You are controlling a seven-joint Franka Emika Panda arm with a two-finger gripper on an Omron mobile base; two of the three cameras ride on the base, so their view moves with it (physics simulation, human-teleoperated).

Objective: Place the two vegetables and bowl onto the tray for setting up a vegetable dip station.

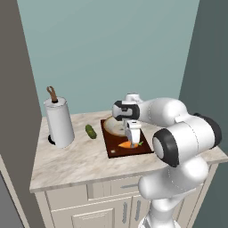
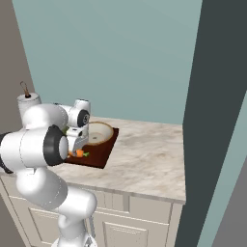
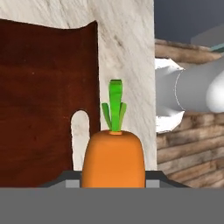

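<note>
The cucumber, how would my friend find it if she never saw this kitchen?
Look at the marble counter and find the tall white paper towel roll on its left side. Just right of the roll, between it and the dark reddish-brown tray, lies the cucumber, alone on the bare marble. It is the one short, stubby dark green thing; the carrot is orange and over the tray.

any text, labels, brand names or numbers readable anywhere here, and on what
None: no words, labels, brands, numbers or signs can be read in any view.
The paper towel roll, the cucumber, the bowl, the tray and the marble counter are all plain.
The carrot between the gripper fingers carries no mark either.
</note>
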